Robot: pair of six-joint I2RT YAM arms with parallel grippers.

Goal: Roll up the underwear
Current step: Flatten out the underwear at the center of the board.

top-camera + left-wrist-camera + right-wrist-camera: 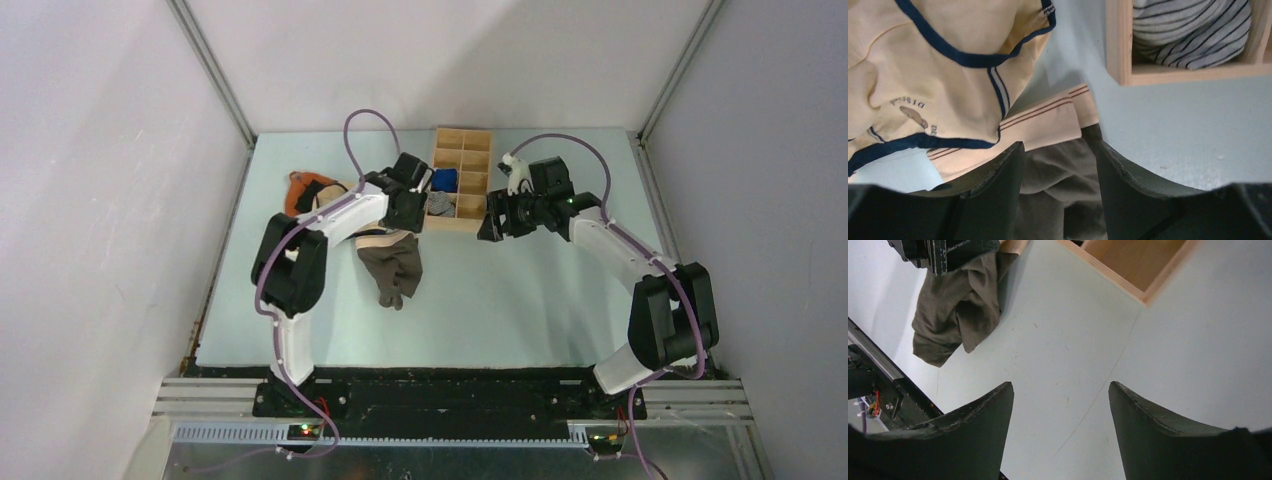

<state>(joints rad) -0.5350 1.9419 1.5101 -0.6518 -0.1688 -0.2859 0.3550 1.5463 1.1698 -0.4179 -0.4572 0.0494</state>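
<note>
My left gripper [1059,149] is wide open, holding nothing, fingers [998,185] spread either side of the underwear [1058,195]. Olive fabric fills the gap between them, and I can't tell if the tips touch the cloth. The pale waistband [1043,119] with thin brown stripes lies just past the fingertips, one end tucked under a yellow garment [948,65] with navy trim and a small print. In the top view the underwear lies crumpled on the table [520,300], left of centre, waistband at the far end under my left gripper and legs trailing toward the arm bases. The yellow garment sits further left and back, an orange part showing. Just right of the waistband is the near-left corner of a wooden box [1120,45], which has two columns of compartments. A grey striped roll [1193,30] is in the near-left compartment and a blue roll [445,180] in the one behind it. My right gripper [1060,390] is also wide open with nothing in it, above bare table just off the box's near-right corner, well apart from the underwear, which its camera sees off to one side beneath my left gripper.
</note>
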